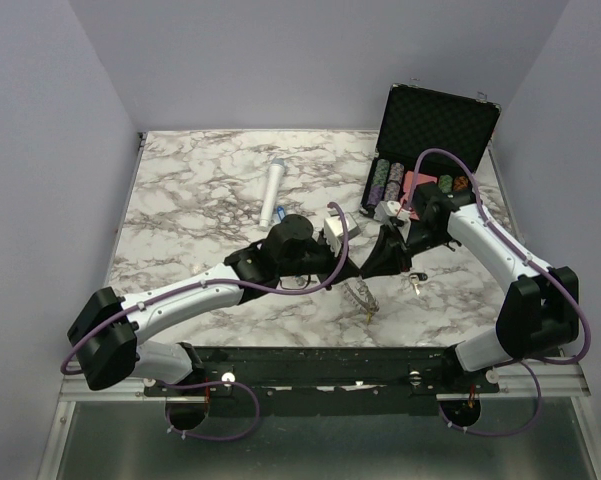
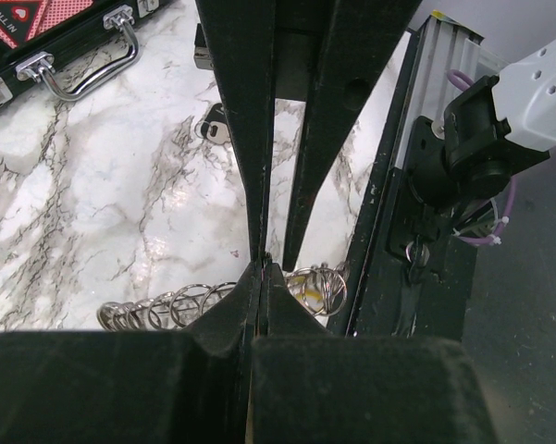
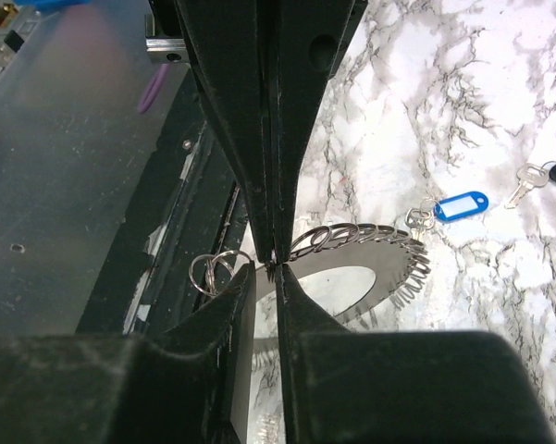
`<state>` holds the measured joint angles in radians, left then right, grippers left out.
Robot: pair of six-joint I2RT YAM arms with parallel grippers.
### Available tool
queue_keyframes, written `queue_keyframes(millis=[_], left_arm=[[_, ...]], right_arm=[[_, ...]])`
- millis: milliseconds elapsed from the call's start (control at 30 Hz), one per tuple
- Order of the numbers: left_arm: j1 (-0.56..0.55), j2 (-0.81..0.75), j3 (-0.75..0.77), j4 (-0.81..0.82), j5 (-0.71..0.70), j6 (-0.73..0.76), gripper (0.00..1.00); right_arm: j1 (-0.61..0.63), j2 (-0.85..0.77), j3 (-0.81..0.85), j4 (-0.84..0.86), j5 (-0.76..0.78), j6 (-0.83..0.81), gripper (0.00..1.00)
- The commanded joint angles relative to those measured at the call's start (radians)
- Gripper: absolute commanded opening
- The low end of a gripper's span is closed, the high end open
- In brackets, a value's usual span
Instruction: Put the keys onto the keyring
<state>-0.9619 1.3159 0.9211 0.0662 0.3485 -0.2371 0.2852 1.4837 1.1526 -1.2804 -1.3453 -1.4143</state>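
Left hand [image 2: 259, 264] clamped on toothed grey metal keyring [image 3: 370, 277], right hand [image 3: 273, 264] closing on its rim, marble-patterned table [image 1: 200, 210]

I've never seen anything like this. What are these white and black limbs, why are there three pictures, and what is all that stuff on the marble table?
Those are two robot arms bolted at the near edge of a marble table. The wide picture comes from a fixed camera above and behind them. The other two come from small cameras on each wrist, looking down along that arm's own two black fingers.

The left gripper is shut on the rim of the keyring, a flat grey metal ring edged with small wire loops. The right gripper is closing on the same rim, its fingers nearly together.

On the table lie a key with a blue tag, another key beyond it, a white cylinder, and an open black case of poker chips.
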Motion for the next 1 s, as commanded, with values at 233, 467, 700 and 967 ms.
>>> queue_keyframes(millis=[233,467,700,967], left_arm=[[-0.001,-0.041,-0.059,0.147,-0.036,0.005,0.0],[-0.001,-0.043,-0.116,0.233,-0.008,-0.018,0.0],[-0.001,-0.029,-0.163,0.31,-0.023,-0.05,0.0],[0.0,-0.014,-0.24,0.411,-0.023,-0.083,0.15]], right_arm=[[0.045,-0.008,0.006,-0.022,-0.037,0.003,0.01],[0.046,-0.003,0.007,-0.017,-0.035,0.026,0.0],[0.048,0.0,-0.019,0.073,-0.02,0.118,0.0],[0.048,-0.025,-0.056,0.24,0.008,0.302,0.0]])
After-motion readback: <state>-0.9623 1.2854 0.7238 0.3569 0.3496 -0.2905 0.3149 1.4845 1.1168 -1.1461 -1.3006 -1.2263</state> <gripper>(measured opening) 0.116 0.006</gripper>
